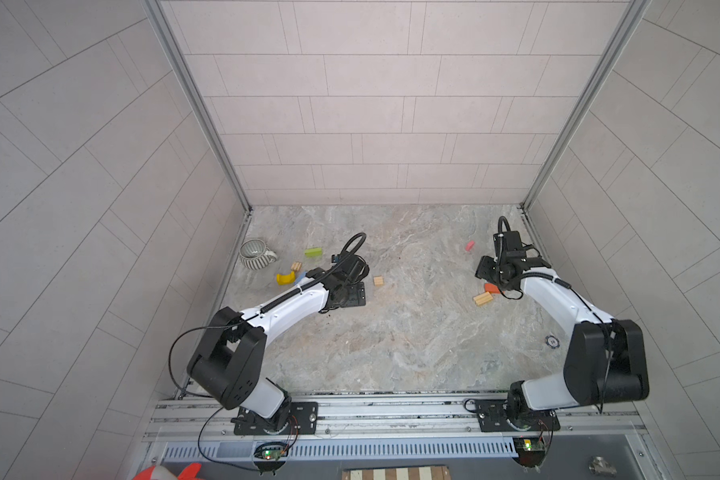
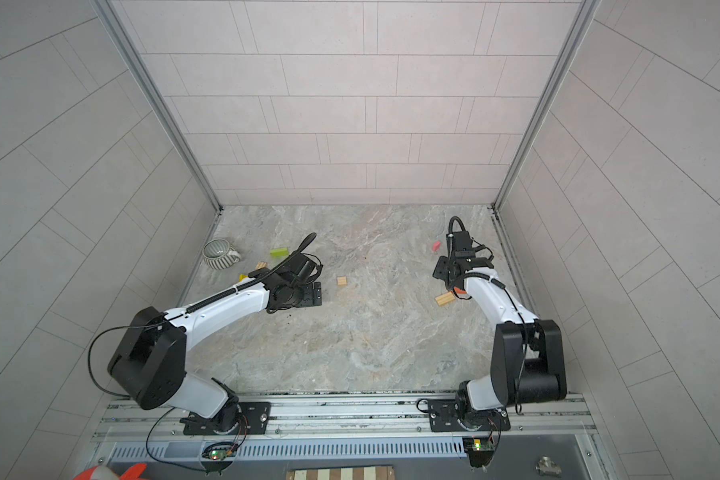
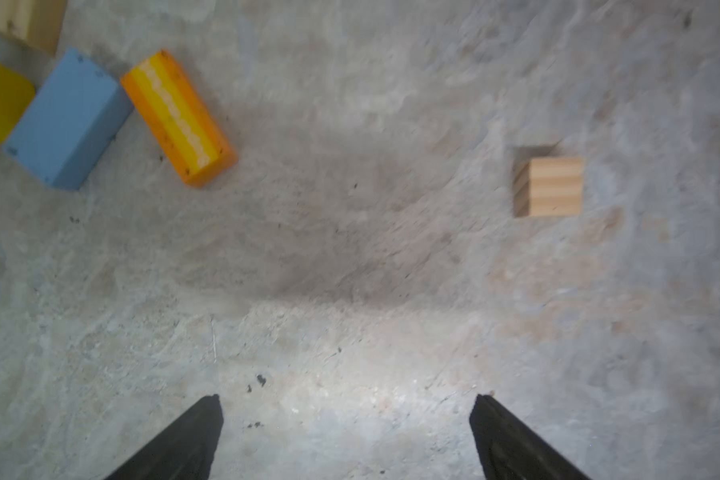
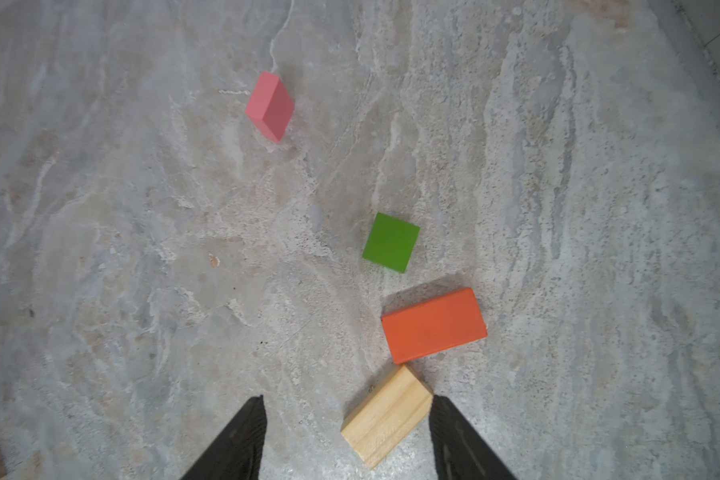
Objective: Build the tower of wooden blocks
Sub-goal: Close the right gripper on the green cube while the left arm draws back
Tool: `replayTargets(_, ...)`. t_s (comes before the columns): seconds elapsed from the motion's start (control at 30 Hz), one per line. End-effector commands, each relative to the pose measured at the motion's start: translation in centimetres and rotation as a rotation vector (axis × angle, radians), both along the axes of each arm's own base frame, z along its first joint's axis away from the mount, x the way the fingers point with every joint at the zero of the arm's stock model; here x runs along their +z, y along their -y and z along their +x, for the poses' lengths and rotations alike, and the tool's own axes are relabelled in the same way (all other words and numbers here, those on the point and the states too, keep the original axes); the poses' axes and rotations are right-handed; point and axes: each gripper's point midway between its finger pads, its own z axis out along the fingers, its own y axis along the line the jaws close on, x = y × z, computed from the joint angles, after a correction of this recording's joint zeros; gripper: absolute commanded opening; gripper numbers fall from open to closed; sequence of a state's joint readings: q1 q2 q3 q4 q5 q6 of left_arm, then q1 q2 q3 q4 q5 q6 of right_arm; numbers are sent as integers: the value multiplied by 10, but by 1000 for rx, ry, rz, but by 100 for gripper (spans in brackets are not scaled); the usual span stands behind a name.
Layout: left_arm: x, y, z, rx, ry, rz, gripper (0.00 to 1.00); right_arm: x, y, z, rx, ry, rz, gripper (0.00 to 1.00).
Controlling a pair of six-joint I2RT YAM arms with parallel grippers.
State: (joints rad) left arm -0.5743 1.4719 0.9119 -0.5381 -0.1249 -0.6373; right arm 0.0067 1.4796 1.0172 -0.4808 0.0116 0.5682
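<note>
Though no tower stands yet and the blocks point(image 1: 378, 281) lie scattered on the table point(image 1: 391, 332), left gripper point(image 3: 348, 397) gapes wide, empty; right gripper point(image 4: 348, 397), half-open, hovers with tan block point(image 4: 387, 415) below, unclamped; probably light, rigid, smooth wood; best pinched across flat sides.

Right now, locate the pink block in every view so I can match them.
In a top view: pink block, toward the back right corner.
In a top view: pink block, same spot.
Left wrist: not in it.
Right wrist: pink block, beyond the green cube.
Shared landmark: long tan block, absent only from the left wrist.
</note>
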Motion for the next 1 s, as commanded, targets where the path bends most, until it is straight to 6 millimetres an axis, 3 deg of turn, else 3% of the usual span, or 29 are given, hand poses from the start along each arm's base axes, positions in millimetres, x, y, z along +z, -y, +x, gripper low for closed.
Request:
replayTargets(0.0, 14, 1, 6, 36, 136, -81, 98, -7, 19, 2, -81, -69, -49, 58)
replayTargets(0.13, 12, -5, -1, 28, 205, -121, 95, -30, 25, 13, -109, -169, -14, 53)
replayTargets(0.37, 17, -23, -5, 13, 274, -49, 95, -69, 38, 21, -158, -275, 36, 57)
replayTargets(0.53, 6, -23, -6, 15, 246, -41, 95, -77, 44, 29, -152, -293, 21, 60)
replayTargets(0.97, 10, -24, -6, 12, 234, -25, 95, -77, 47, 44, -148, -276, 50, 62)
